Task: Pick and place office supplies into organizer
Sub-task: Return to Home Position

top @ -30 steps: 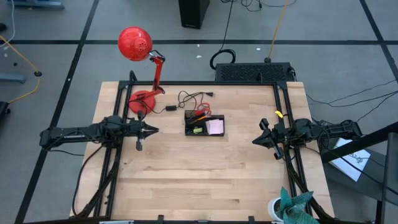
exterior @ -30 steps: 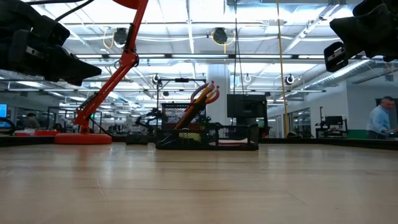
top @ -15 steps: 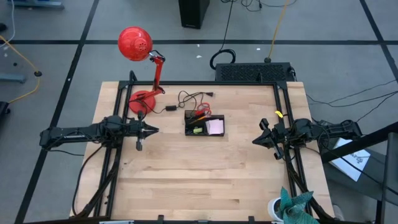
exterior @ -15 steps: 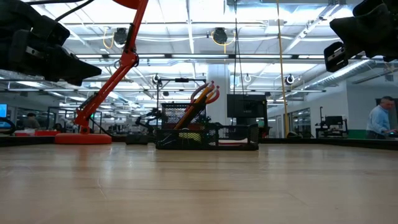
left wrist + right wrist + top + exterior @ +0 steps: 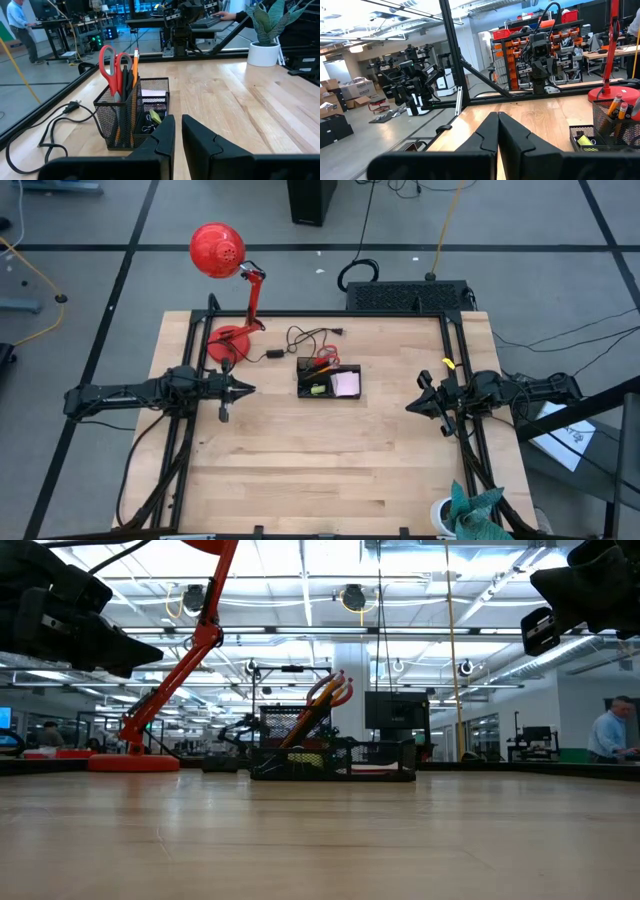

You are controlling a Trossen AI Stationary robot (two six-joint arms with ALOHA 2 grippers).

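We find no change from the earlier frames: both arms hold the same pose. The left gripper [image 5: 243,388] hangs well left of the organizer [image 5: 122,122], fingers pressed almost together and empty. The right gripper [image 5: 412,406] hangs well right of it, fingers pressed together and empty. The organizer holds the scissors [image 5: 110,62], pencils [image 5: 135,57] and a pink pad [image 5: 346,384]. It stands on the wooden table [image 5: 330,470], near the far edge. The lamp [image 5: 218,252] and cable [image 5: 300,338] lie beyond the organizer to the left. Wide wood stretches from the organizer to the near edge.

The pale wooden table top [image 5: 300,470], filling the frame's middle, looked smooth, matt and planked. The black wire-mesh metal organizer [image 5: 120,125] was dull. The red-handled scissors [image 5: 116,77] had glossy plastic grips. At upper left, the red desk lamp [image 5: 217,250] looked semi-gloss.
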